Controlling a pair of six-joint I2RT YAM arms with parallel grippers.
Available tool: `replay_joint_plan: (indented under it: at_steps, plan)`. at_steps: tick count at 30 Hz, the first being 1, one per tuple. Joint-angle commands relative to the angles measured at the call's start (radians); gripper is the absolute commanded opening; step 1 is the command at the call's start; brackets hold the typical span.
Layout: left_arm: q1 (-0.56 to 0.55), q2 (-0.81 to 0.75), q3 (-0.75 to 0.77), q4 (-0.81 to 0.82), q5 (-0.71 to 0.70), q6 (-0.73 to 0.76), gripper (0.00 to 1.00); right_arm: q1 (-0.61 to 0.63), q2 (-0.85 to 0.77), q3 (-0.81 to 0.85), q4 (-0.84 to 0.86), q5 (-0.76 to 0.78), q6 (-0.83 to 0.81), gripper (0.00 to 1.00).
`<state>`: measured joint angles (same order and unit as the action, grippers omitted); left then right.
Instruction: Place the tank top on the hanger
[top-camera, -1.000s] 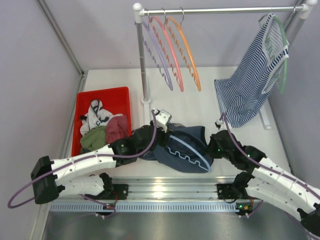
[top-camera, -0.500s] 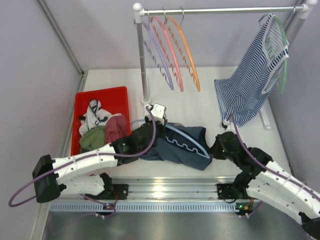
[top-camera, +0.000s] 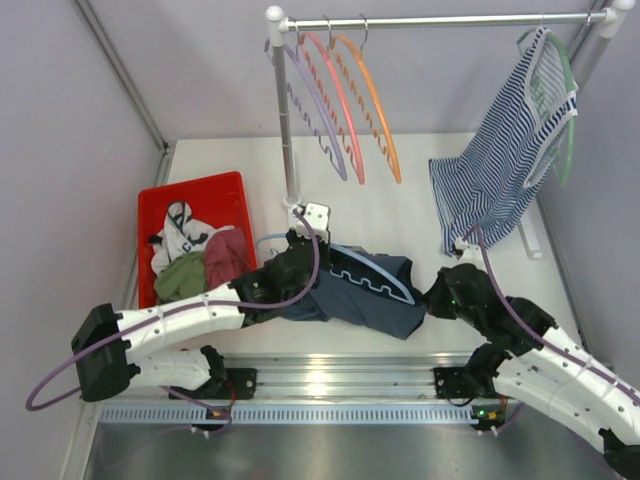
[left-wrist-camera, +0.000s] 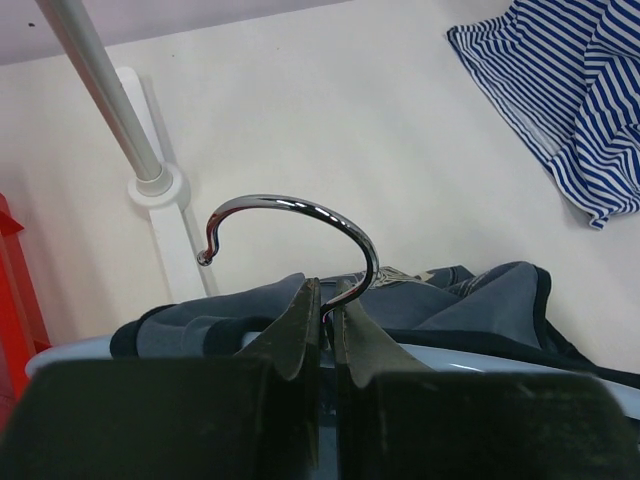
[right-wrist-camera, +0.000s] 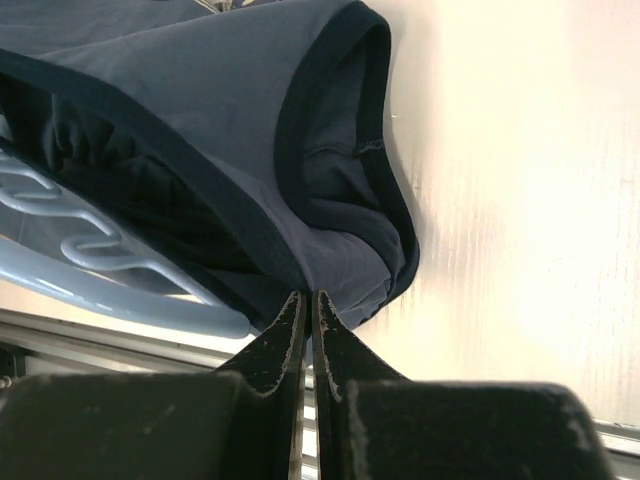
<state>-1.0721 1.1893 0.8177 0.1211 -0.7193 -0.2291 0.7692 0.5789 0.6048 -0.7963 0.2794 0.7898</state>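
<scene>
Tank top (top-camera: 345, 300) in slate blue lay crumpled on the white counter (top-camera: 400, 200) close to its near edge, stretched between the two arms. Pale lilac walls (top-camera: 80, 150) closed in the counter at the left, back and right. A metal rack (top-camera: 440, 18) stood at the rear, carrying a purple hanger (top-camera: 318, 110), a pink hanger (top-camera: 345, 110) and an orange hanger (top-camera: 378, 105). At its far right end a striped top (top-camera: 500, 170) hung from a green hanger (top-camera: 568, 110). A red bin (top-camera: 190, 183) sat at the left, holding bundled clothes (top-camera: 200, 260).

The light-blue hanger (top-camera: 383, 268) rested across the tank top, its arch and wavy underside showing against the dark cloth. The left hand (left-wrist-camera: 325, 300) was at the garment's left end, near the foot of the rack's post. Its fingers were pressed together on the base of the metal hook (left-wrist-camera: 300, 215), which curled up free above them in the left wrist view.

The right hand (right-wrist-camera: 305, 300) was at the garment's right end. Its fingers were pinched almost flush on the edge of the cloth, just below a navy-trimmed opening. In the right wrist view part of the hanger lay to the left of those fingers, uncovered by the fabric.
</scene>
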Motion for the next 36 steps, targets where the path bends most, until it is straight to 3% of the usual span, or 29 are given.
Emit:
replay_joint_plan:
  at_steps: [1,19,36]
  plan:
    - [0.026,-0.008,0.040,0.066,-0.089,0.019,0.00,-0.011,-0.014,0.033,-0.017,0.007,0.008,0.00]
    - [0.049,0.046,0.040,0.052,-0.069,-0.013,0.00,-0.011,-0.030,0.082,-0.020,-0.005,0.006,0.00]
    - [0.049,0.090,0.112,0.020,-0.026,-0.030,0.00,-0.011,0.102,0.149,0.025,-0.051,-0.081,0.00]
